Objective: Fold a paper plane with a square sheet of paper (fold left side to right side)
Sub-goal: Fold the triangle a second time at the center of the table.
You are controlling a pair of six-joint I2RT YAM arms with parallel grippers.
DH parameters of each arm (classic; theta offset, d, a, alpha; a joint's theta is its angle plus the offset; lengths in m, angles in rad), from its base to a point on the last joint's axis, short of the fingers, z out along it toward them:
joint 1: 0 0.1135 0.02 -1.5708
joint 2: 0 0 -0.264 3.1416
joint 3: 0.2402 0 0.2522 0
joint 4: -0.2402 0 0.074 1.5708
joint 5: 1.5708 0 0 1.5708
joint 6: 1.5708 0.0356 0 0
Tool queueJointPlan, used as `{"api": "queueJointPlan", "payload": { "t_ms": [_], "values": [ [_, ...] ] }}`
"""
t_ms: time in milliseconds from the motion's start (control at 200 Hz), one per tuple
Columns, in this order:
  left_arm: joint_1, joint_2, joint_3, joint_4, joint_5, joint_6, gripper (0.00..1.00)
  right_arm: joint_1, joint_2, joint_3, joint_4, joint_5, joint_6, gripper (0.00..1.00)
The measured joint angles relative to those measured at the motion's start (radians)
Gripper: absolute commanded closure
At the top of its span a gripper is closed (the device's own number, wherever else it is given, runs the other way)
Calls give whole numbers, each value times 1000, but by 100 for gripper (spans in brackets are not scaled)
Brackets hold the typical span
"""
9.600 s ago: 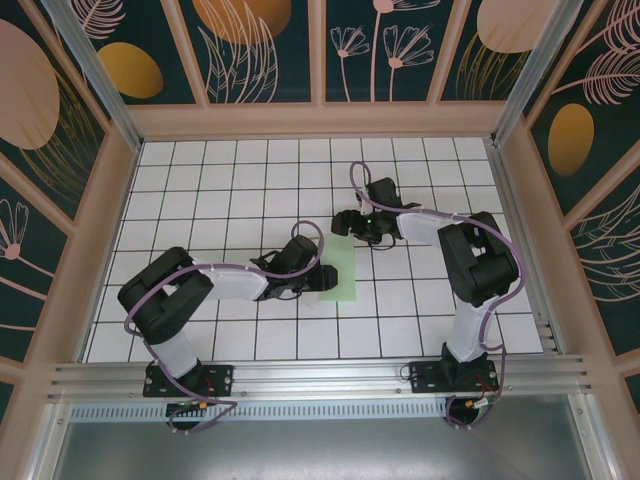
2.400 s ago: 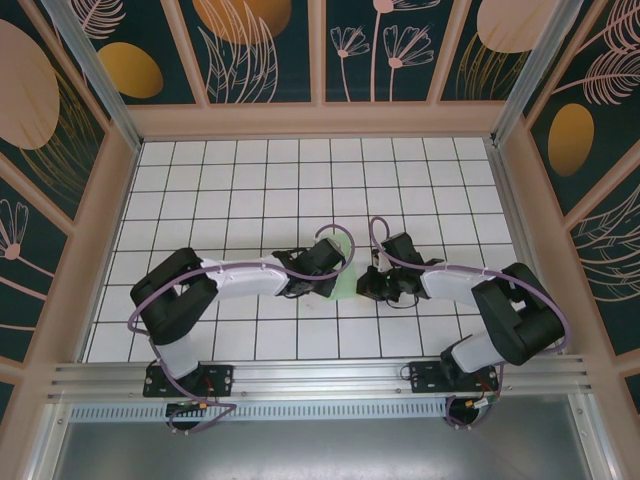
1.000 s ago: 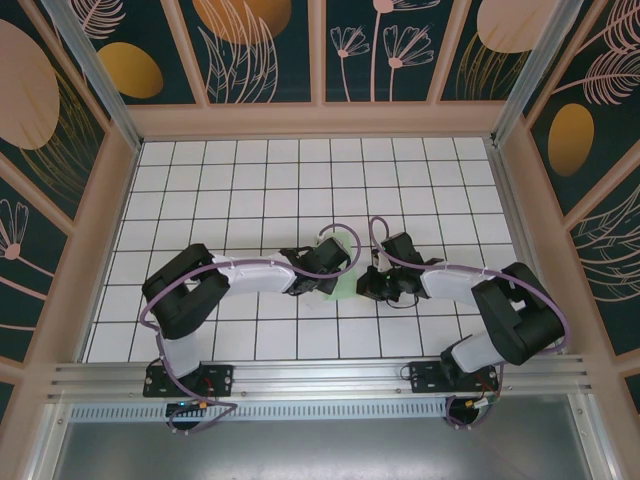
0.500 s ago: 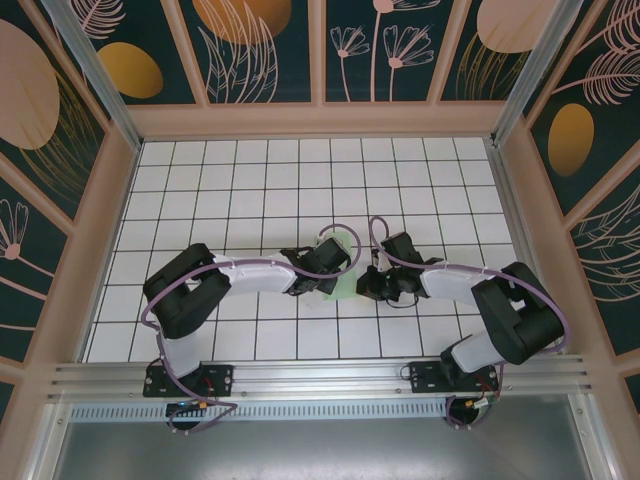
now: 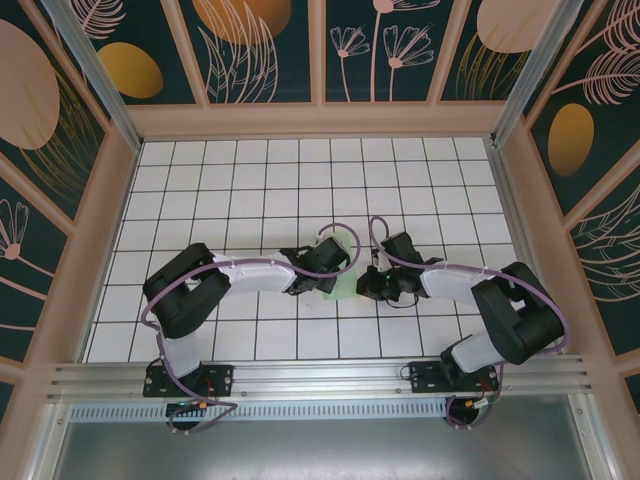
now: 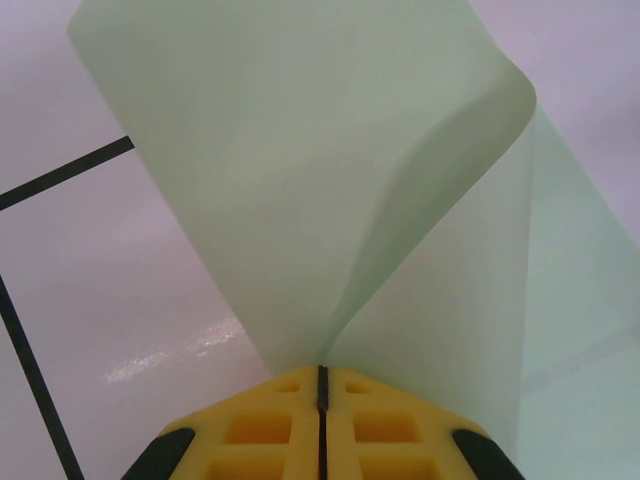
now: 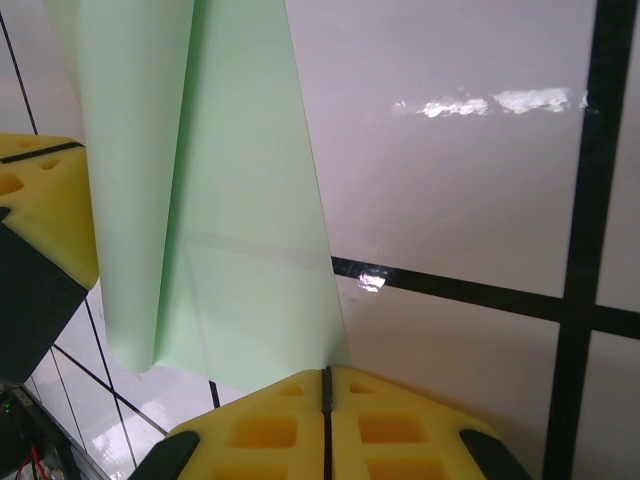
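We judge the step in hand to be carrying the left edge of the sheet of paper [image 5: 345, 288] over to the right. The sheet of paper sits at the centre of the bench [image 5: 230, 190], between the two claws. The left claw [image 5: 330, 272] is clamped on it. In the left wrist view the yellow pads [image 6: 260, 430] meet at the bottom centre of the frame, and the paper [image 6: 300, 180] rises out of their seam and curls over toward the upper right. The right claw [image 5: 364, 290] has its pads together too, and in the right wrist view its tips [image 7: 325, 372] sit at a corner of the paper at the bottom centre. Whether it pins that corner or merely touches it, we cannot tell. To do this well, we would anchor that corner, swing the lifted edge across in a low arc, line it up with the right edge before letting go, and only then press the crease flat. The overhead view gives the layout of arms and paper but hides most of the paper under the claws. The left wrist view shows the loose curl. The right wrist view shows the flat layer [image 7: 250, 250] on the bench, with the left claw's pad [image 7: 40, 200] at the left edge of the frame.
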Motion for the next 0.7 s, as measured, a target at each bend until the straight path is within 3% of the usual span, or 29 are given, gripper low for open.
{"api": "queueJointPlan", "payload": {
  "t_ms": [701],
  "values": [
    [0, 0, 2, 1, -3, 0, 90, 0, 0, 0, 0, 0, 0, 90]
  ]
}}
